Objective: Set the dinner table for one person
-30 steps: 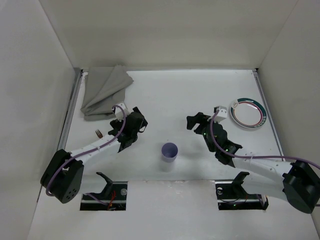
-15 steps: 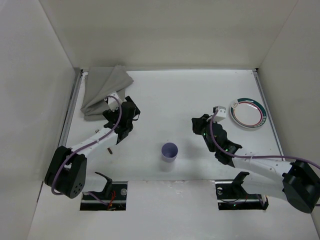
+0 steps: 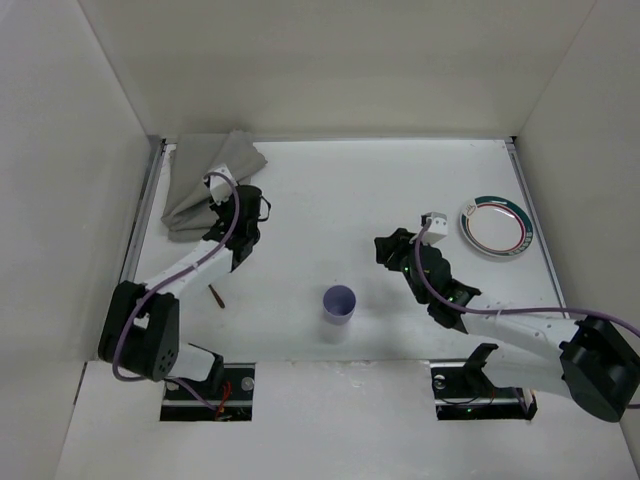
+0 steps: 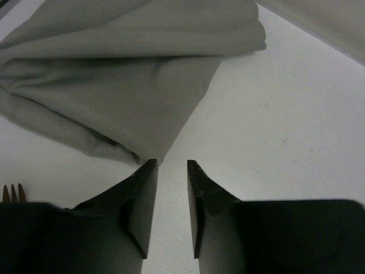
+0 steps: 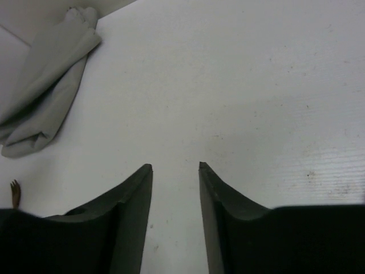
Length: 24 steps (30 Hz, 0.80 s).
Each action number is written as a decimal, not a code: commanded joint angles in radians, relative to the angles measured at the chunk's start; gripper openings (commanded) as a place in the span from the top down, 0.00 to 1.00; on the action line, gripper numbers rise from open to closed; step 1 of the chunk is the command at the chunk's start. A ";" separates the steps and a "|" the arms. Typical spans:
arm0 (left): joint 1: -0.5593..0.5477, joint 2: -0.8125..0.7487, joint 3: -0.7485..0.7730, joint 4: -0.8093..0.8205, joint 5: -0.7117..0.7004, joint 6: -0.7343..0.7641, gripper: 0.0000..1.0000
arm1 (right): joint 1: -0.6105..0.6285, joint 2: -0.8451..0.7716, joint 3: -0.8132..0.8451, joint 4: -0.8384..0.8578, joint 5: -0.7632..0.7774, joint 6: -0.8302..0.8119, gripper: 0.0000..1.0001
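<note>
The left gripper [image 4: 172, 164], jaws narrowly apart and empty, hovered at the corner of the grey cloth [image 4: 142, 85], upper left; soft, likely best pinched there

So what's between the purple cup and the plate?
In the top view, the right arm's fingers and wrist hang over the table between cup and plate; nothing else lies there.

The left claw [image 4: 172, 165] has swung over to the grey cloth [image 4: 142, 85], its jaws narrowed to a slim gap.
</note>
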 commanded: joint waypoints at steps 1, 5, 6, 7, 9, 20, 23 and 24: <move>0.059 0.089 0.103 0.020 0.027 0.041 0.72 | 0.009 0.001 0.031 0.038 -0.006 -0.003 0.46; 0.104 0.280 0.261 -0.002 0.116 0.113 0.52 | 0.009 -0.003 0.021 0.048 -0.005 -0.005 0.35; 0.107 0.329 0.308 -0.018 0.125 0.136 0.49 | 0.007 -0.006 0.021 0.048 -0.006 -0.005 0.34; 0.110 0.377 0.351 -0.033 0.130 0.154 0.48 | 0.007 -0.009 0.021 0.048 -0.005 -0.007 0.33; 0.113 0.464 0.427 -0.061 0.137 0.168 0.48 | 0.010 -0.011 0.023 0.048 0.001 -0.011 0.31; 0.148 0.744 0.651 -0.133 0.121 0.234 0.56 | 0.009 -0.023 0.017 0.048 0.012 -0.017 0.29; 0.148 0.795 0.689 -0.158 0.119 0.240 0.61 | 0.009 -0.041 0.014 0.048 0.014 -0.017 0.29; 0.147 0.805 0.694 -0.153 0.122 0.239 0.67 | 0.010 -0.045 0.012 0.050 0.015 -0.017 0.29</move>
